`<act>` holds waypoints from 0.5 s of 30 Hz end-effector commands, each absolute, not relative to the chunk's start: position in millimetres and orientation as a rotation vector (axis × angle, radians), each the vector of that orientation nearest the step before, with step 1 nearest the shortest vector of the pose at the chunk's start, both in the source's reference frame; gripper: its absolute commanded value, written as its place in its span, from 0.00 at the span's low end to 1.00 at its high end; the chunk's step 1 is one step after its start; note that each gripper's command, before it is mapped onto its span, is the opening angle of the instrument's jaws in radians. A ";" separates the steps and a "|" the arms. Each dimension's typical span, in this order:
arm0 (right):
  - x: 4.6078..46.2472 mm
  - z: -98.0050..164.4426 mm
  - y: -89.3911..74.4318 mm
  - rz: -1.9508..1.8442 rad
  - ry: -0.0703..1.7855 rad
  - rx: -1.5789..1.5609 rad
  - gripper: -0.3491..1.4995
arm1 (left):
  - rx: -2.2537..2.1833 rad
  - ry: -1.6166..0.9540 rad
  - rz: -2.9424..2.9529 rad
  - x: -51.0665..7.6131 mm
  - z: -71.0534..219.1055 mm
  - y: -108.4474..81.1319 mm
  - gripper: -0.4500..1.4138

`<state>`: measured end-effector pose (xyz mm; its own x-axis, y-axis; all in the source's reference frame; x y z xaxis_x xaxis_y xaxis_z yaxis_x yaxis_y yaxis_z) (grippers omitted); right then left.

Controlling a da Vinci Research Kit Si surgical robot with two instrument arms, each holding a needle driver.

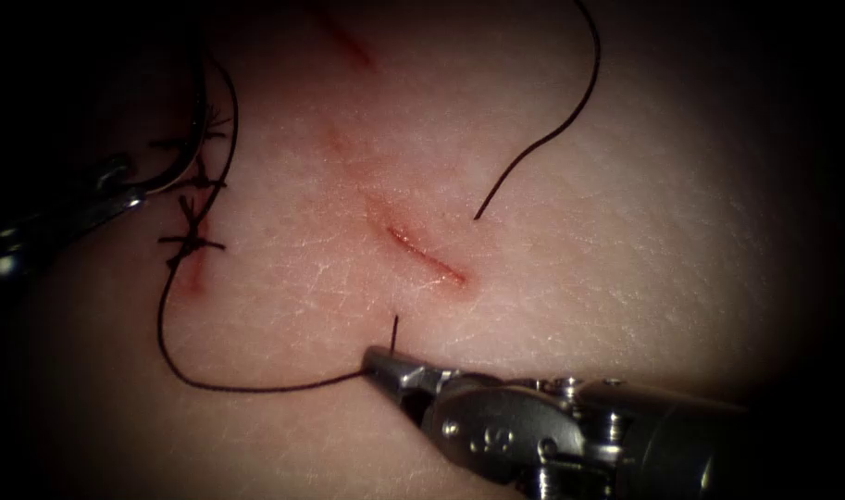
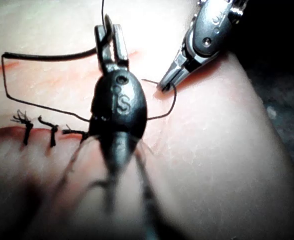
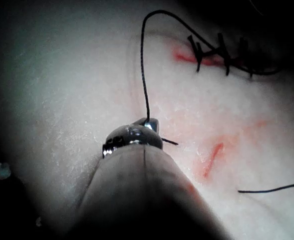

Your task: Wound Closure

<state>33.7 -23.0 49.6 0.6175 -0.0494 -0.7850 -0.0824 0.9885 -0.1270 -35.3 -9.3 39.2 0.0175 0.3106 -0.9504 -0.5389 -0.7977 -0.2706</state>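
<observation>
Honestly, I worry: right tool (image 1: pixel 378 359) clamps the thread (image 1: pixel 255 387), left tool (image 2: pixel 108 42) clamps the needle (image 1: pixel 192 148) near its tip, clear of the tissue (image 1: pixel 626 241); tugging could tear the stitches (image 1: pixel 192 243).

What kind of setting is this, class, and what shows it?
Probably a surgical suturing practice bench: the right tool grips thread, the left tool holds the curved needle near its tip, clear of the stitched tissue.

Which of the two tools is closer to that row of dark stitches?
Left. The left tool, holding the needle, sits right beside the stitches; the right tool grips thread farther off, below the open cut.
</observation>
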 end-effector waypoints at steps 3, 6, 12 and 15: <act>36.2 45.4 -26.6 0.004 0.949 -0.119 0.00 | -1.712 0.232 1.842 -36.2 39.7 -9.1 0.00; 37.2 43.2 -27.8 -0.003 0.968 -0.103 0.00 | -1.710 0.232 1.845 -36.3 39.7 -9.2 0.00; 39.6 38.9 -30.0 -0.020 1.025 -0.047 0.00 | -1.709 0.229 1.851 -36.4 39.8 -9.3 0.00; 39.9 38.5 -29.1 -0.008 1.023 -0.045 0.09 | -1.709 0.229 1.851 -36.4 39.8 -9.3 0.00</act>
